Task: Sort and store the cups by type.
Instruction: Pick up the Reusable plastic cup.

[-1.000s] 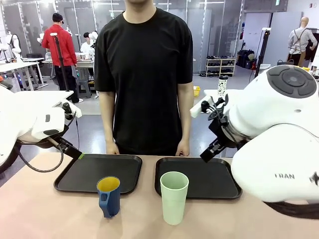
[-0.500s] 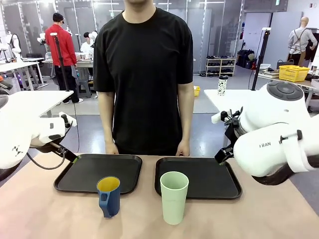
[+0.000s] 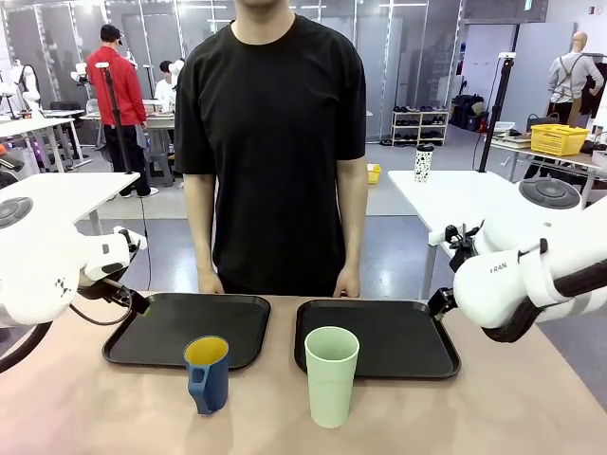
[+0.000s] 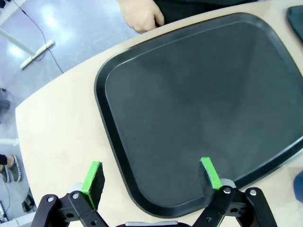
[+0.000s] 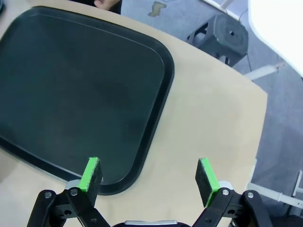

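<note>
- The mug (image 3: 207, 373) and the tumbler (image 3: 331, 374) stand at lower centre, one before each tray, probably one tray per type.
- The left gripper (image 4: 150, 167) hangs wide open and empty, straddling the rim of the left tray (image 3: 156, 327).
- The right gripper (image 5: 148, 166) does the same at the rim of the right tray (image 3: 403, 341).
- The table (image 3: 76, 408) is pale, and a person (image 3: 275, 142) stands at upper centre in a busy lab.

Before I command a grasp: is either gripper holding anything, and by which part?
Nothing is held. The left gripper and right gripper are both open and empty; the blue mug and green tumbler stand untouched on the table.
</note>
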